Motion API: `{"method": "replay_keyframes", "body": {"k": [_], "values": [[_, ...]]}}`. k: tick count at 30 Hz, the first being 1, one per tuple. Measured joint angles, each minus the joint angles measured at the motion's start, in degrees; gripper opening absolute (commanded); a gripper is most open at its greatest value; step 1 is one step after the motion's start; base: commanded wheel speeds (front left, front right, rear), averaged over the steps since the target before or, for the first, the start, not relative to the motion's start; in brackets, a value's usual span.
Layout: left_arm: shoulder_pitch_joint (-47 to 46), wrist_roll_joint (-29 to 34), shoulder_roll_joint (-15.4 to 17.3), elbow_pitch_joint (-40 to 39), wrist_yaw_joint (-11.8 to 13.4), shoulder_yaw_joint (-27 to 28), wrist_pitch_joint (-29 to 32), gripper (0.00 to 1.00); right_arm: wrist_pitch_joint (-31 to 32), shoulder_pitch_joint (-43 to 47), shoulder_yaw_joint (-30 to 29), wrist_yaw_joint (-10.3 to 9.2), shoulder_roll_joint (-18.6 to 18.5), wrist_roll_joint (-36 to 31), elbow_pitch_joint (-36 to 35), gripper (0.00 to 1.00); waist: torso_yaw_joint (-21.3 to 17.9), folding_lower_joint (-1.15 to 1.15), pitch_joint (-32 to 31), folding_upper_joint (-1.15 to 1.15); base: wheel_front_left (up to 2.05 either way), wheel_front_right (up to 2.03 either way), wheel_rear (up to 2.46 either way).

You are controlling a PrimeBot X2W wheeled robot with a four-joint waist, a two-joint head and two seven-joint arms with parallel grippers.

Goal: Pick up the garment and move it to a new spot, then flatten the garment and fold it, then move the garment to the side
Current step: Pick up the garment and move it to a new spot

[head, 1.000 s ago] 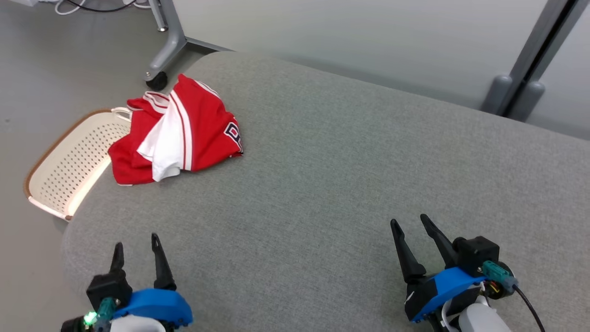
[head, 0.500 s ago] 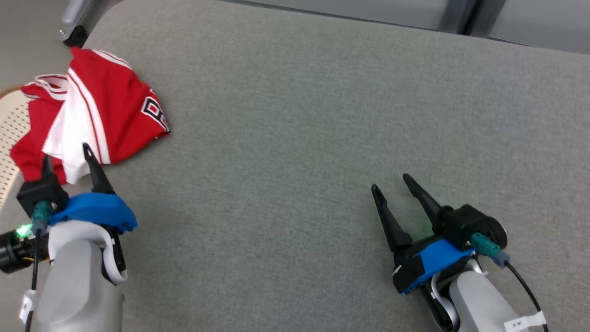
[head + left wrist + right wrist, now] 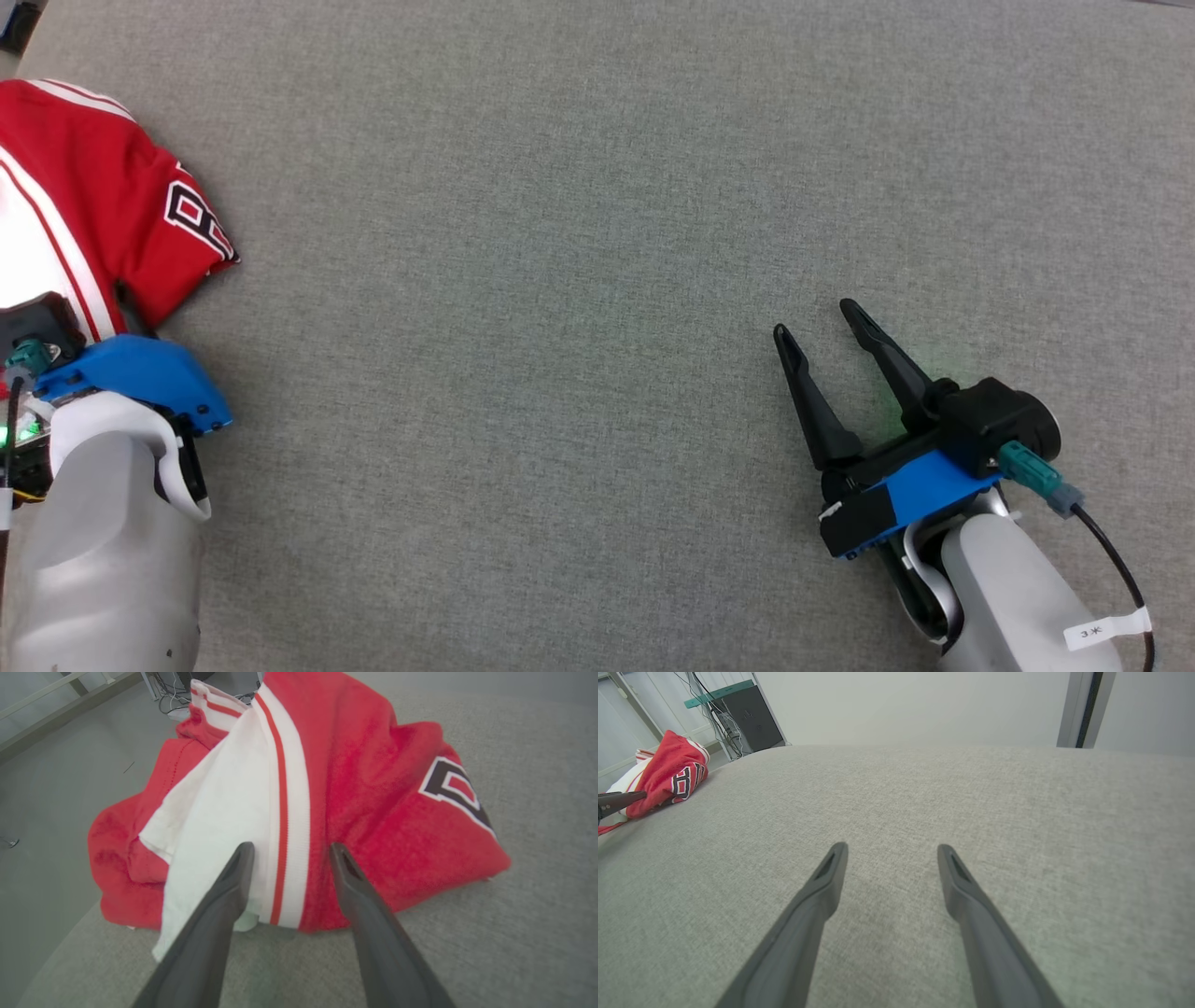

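The garment [image 3: 84, 187] is a crumpled red shirt with white bands and a dark letter patch, lying at the far left of the grey cushioned surface [image 3: 597, 233]. My left gripper [image 3: 89, 303] is at its near edge, where the fingertips show in front of the cloth. In the left wrist view the garment [image 3: 364, 793] is close ahead. There my left gripper [image 3: 292, 847] stands open, its tips straddling the white band with the red stripe. My right gripper [image 3: 822, 317] is open over bare surface at the right, far from the garment [image 3: 668, 774]. It is empty in its own wrist view [image 3: 892, 849].
The surface's rounded left edge drops to a grey floor [image 3: 46, 788] just beyond the garment. A dark cabinet with cables [image 3: 756, 718] and a grey pillar [image 3: 1083, 709] stand past the far edge. A wide stretch of surface lies between the two grippers.
The head camera has tipped down and turned, shifting the whole picture. My left arm has reached forward to the garment's near edge, its fingers a little closer together. The right gripper stays open.
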Motion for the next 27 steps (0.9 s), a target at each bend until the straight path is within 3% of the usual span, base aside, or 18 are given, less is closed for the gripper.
{"method": "replay_keyframes", "body": {"k": [9, 19, 27], "values": [[-1.0, 0.6, -0.4, 0.4, -1.9, -2.0, -1.0, 0.0, 0.0, 0.5, -1.4, 0.0, 0.9, 0.3, 1.5, 1.0, 0.9, 0.0, -2.9, 0.0, 0.0, 0.0, 0.0], [-1.2, 5.2, -2.1, -19.9, -5.4, -7.1, -1.1, 0.0, 0.0, 2.1, -2.8, 0.0, 3.7, 0.4, 3.1, 1.0, 1.1, -0.01, -8.8, -0.02, 0.0, 0.0, 0.0], [-0.5, 7.3, -7.2, -27.3, -9.1, -14.1, -1.2, 0.0, 0.0, 3.5, -3.9, 0.0, 4.7, 1.0, 4.5, 1.0, -3.9, -0.01, -12.0, -0.02, 0.0, 0.0, 0.0]]}}
